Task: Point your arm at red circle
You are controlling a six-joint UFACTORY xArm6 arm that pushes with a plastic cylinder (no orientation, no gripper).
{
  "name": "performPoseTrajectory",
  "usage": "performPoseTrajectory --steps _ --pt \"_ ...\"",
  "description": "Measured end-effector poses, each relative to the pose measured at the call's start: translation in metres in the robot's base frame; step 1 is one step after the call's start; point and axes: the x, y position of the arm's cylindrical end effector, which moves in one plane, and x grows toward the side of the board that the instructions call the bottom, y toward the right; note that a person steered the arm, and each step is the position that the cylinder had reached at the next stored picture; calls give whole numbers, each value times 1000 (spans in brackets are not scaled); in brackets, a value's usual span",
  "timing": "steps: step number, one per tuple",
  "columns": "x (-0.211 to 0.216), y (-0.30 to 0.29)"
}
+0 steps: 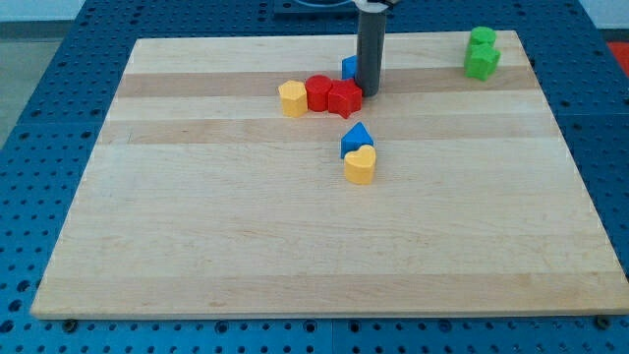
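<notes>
The red circle [317,91], a squat round block, is seen in the upper middle of the wooden counter [295,236], a little toward the view's left of centre. It is pressed between two neighbours: a yellow block [292,98] of roughly hexagonal shape touches it on the view's left, and a red star-like block [345,99] touches it on the view's right, so that the three form a short row. Just beyond the red star, on the view's right, the dark upright rod is placed, and my tip [370,92] rests on the counter beside that star, near the red circle but separated from it by the star. The tool is a plain rod with no jaws, so nothing is gripped by it. A blue block [349,67] is partly hidden behind the rod at its view-left edge; its shape cannot be made out. Lower down, toward the view's bottom, a blue triangular block [356,138] is found with a yellow heart [361,165] touching it just below. Far off at the view's top right corner, two green blocks [482,55] are seen close together, their shapes unclear. The counter is surrounded by a blue perforated surface [39,98].
</notes>
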Motion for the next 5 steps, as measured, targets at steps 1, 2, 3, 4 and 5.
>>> performPoseTrajectory --steps 1,2,3,4,5 --pt "-18 -1" --pt "-28 -5" --pt "-36 -7" --pt "-43 -13" --pt "-38 -10"
